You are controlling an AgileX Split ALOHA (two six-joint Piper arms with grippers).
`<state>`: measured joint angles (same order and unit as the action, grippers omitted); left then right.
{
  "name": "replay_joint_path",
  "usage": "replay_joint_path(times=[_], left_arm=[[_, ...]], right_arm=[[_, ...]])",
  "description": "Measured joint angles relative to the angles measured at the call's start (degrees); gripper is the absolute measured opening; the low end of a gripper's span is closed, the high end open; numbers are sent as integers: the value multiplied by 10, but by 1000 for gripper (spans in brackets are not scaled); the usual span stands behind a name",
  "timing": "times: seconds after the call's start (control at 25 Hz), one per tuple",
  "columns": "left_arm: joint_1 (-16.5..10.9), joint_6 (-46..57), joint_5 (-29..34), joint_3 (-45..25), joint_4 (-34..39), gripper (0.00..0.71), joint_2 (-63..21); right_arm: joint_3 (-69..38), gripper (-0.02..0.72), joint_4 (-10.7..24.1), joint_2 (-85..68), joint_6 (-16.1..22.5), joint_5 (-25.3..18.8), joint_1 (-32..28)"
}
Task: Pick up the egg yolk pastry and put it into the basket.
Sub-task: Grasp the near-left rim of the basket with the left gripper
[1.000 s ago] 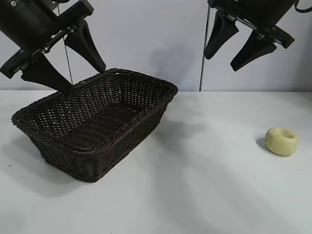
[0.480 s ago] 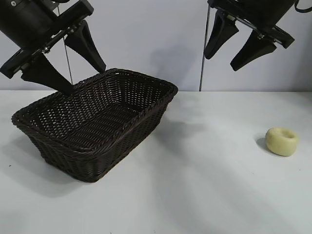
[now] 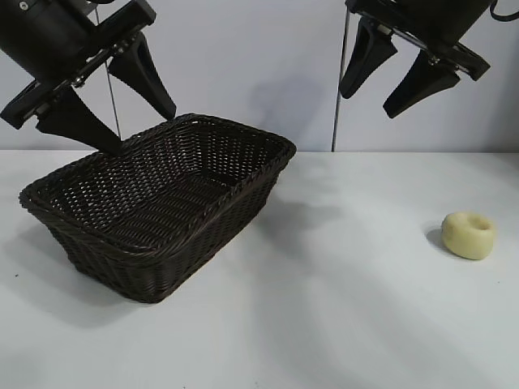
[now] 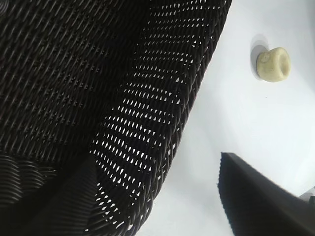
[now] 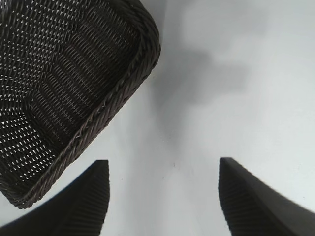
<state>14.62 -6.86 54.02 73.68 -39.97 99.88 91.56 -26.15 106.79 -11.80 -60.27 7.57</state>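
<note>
Pale egg yolk pastry point(image 3: 469, 235) on table point(image 3: 340, 324), well apart from basket point(image 3: 162, 212). Nothing changed since second ago: left gripper point(image 3: 104, 99), right gripper point(image 3: 400, 70) both spread, empty, high. Pick not started.

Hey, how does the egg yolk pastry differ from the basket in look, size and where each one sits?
The egg yolk pastry is pale yellow, smooth and matte; the basket is dark brown open-weave wicker. The pastry is a small squat round puck with a dimpled top, the basket a far larger rectangle with a braided rim. In the exterior view the pastry sits at the right, the basket at the left below the left pincer. Both rest on the white table, untouched.
</note>
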Motion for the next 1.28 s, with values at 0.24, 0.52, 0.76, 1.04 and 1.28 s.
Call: replay_joint_path(times=[0.24, 0.52, 0.76, 1.04, 1.28], left_arm=[[0, 125, 12, 0, 69, 507, -52], [0, 321, 18, -3, 187, 507, -96], [0, 466, 7, -57, 210, 507, -97], [0, 513, -24, -111, 256, 507, -97], [0, 520, -79, -138, 248, 507, -97]], right_arm=[[0, 465, 9, 0, 0, -2, 0], [0, 465, 12, 0, 0, -2, 0], [0, 465, 13, 0, 0, -3, 0], [0, 465, 13, 0, 0, -3, 0], [0, 465, 13, 0, 0, -3, 0]])
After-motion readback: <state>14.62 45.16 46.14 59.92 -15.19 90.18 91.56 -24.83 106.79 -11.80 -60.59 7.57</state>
